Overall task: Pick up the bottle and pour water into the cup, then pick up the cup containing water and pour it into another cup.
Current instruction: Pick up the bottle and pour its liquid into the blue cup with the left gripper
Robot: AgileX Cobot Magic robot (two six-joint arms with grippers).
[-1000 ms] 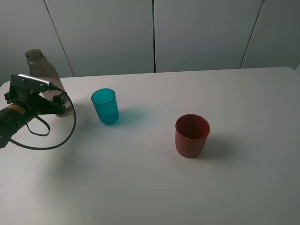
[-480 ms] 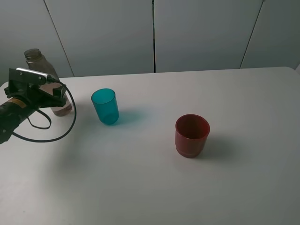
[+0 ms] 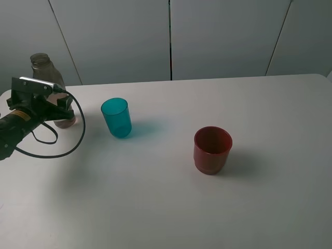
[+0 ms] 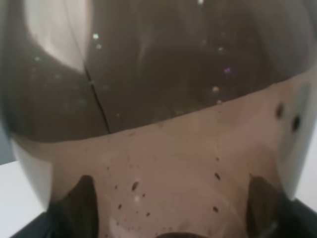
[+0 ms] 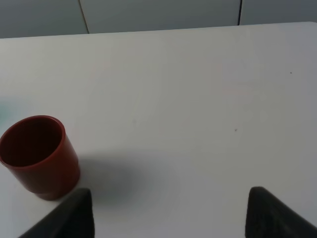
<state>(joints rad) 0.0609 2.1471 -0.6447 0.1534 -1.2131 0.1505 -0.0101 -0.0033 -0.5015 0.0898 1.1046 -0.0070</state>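
Nearest to us, the white counter (image 3: 155,218) spreads across the lower part of the high view. A little right of centre on it stands the wide, squat, translucent red-brown cup (image 3: 212,150), upright, its shadow falling to the right. The right wrist view takes in this same red-brown cup past the right hand (image 5: 171,220). That hand's two dark fingertips are set wide apart with only counter between them, well apart from the cup.

Farther back, left of centre, stands the small tapered teal cup (image 3: 115,118) of translucent plastic, upright and well apart from the red-brown cup.

At the left edge, about level with the teal cup, sits the left hand (image 3: 61,111), with a black cable (image 3: 78,137) looping below it over the counter. Its fingers stand at the lower body of the tall, slim, smoky grey-brown plastic bottle (image 3: 42,67). The bottle is upright in the upper left of the frame, its uncapped neck rising above the hand. In the left wrist view the bottle fills nearly everything, with a dark fingertip showing at each side. We cannot tell whether the fingers press on it.

Behind everything run the pale grey wall panels (image 3: 223,36).
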